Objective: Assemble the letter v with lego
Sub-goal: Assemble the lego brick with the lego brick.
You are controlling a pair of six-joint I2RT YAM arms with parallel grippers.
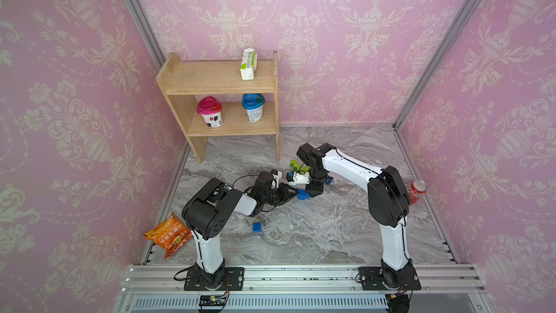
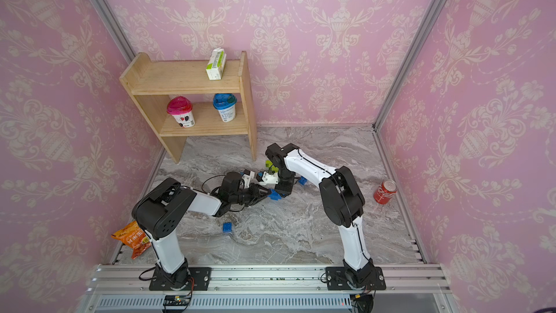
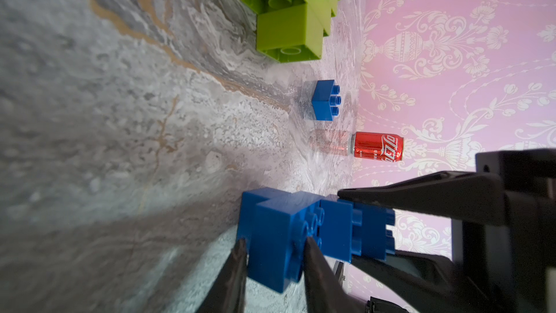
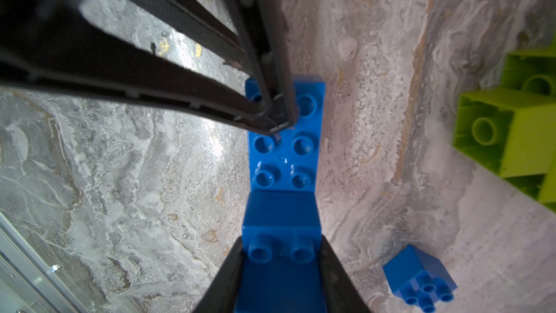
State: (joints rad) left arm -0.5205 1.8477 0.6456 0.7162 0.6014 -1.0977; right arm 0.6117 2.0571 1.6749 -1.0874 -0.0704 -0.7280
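Now, left gripper (image 3: 275,245): clamped on the long blue brick (image 4: 285,146), with one finger on its studded face and the other on the opposite face, at the end farthest from the right gripper.
right gripper (image 4: 282,240): closed on the square blue brick (image 4: 281,215), fingers flat against two opposite side walls. That brick sits on another blue brick atop the long one, directly between our fingertips.
lime-green cluster (image 1: 296,166): several bricks joined together, lying on the table (image 1: 301,236) just beyond both grippers and touched by neither.
loose blue brick (image 4: 419,278): on the table beside the right gripper, near its tips.
stray blue brick (image 1: 257,226): behind the left gripper, back toward its arm.
weight and stiffness: we judge every brick light, hard and rigid, so a firm squeeze should do no harm.
surface: the walls look smooth and glossy, so we expect a brick to slip or twist if we pinch it on a corner or across the studs.
where to hold: two flat, parallel walls, close to the middle.
joint: a friction fit, which we think a sideways twist could pop apart.
seating: we cannot tell whether the square brick is pressed fully home.
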